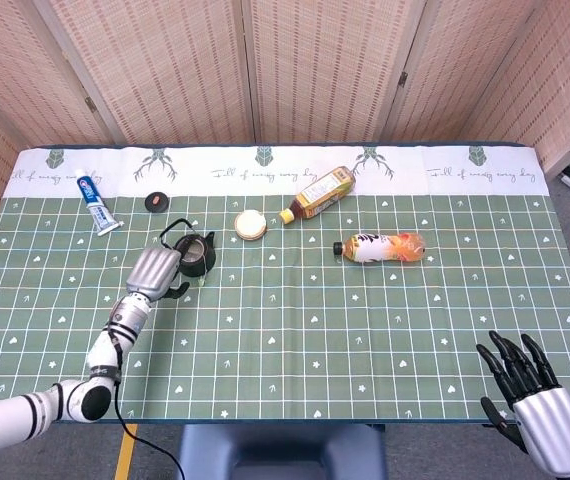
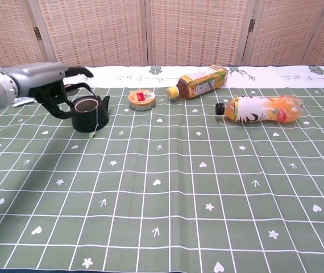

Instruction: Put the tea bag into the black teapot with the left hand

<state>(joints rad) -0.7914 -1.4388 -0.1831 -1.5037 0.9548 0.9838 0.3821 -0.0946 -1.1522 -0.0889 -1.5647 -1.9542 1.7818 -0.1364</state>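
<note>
One black teapot point(image 2: 88, 114) sits just right of the left hand's point(image 2: 51, 85) empty fingers point(image 2: 59, 108)

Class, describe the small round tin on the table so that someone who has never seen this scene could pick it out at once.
Start at the white strip along the far edge of the green tablecloth and come just onto the green. There, between the black teapot and the yellow-capped tea bottle, lies the round tin. It is flat and disc-shaped, pale-lidded with a red label.

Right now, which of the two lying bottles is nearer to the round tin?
The amber tea bottle with the yellow cap; its cap almost reaches the round tin. The orange drink bottle lies farther right.
</note>
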